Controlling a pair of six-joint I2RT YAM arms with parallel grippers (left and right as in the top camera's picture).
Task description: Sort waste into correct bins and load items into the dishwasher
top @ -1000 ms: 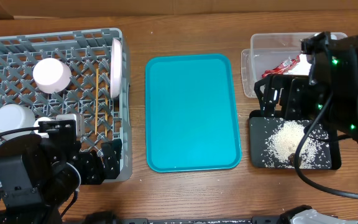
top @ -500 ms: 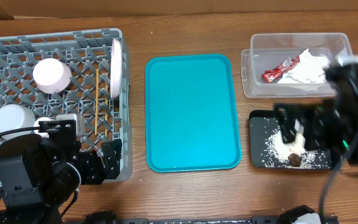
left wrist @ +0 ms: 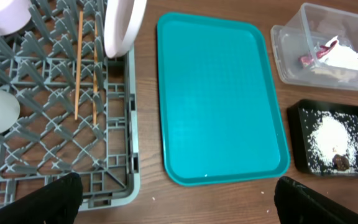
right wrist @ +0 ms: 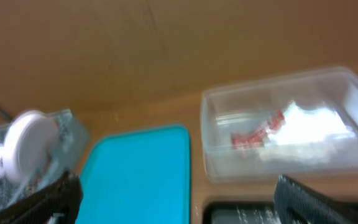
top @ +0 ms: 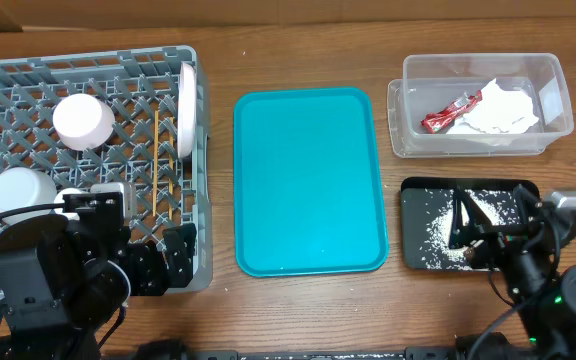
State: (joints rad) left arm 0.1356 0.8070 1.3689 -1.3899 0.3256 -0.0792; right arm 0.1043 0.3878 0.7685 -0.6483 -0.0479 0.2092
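The grey plastic dish rack (top: pixel 88 60), a square lattice with low walls, sits on the left of the wooden bench (top: pixel 308 310). A white plate (top: pixel 186 95) stands on edge against the rack's right wall. Two thin wooden chopsticks (left wrist: pixel 79 62) lie side by side on the grid just left of the plate. A round white bowl (top: pixel 85 120) and a second white bowl (top: pixel 20 192) rest further left in the rack. In the middle of the bench lies a smooth teal tray (top: pixel 308 180) with rounded corners and a raised rim, with nothing on it. At the far right, the clear tub (top: pixel 558 100) holds a red wrapper (top: pixel 451 112) beside a crumpled white napkin (top: pixel 503 110). Just in front of the tub, the flat black tray (left wrist: pixel 300 118) carries a loose scatter of white rice (left wrist: pixel 329 134) with a small brown lump (left wrist: pixel 340 162) at its near edge. The left end effector (top: pixel 163 265) sits at the near right corner of the rack, fingers spread wide and holding nothing. The right end effector (top: pixel 493 225) hangs over the black tray, also spread wide and empty.
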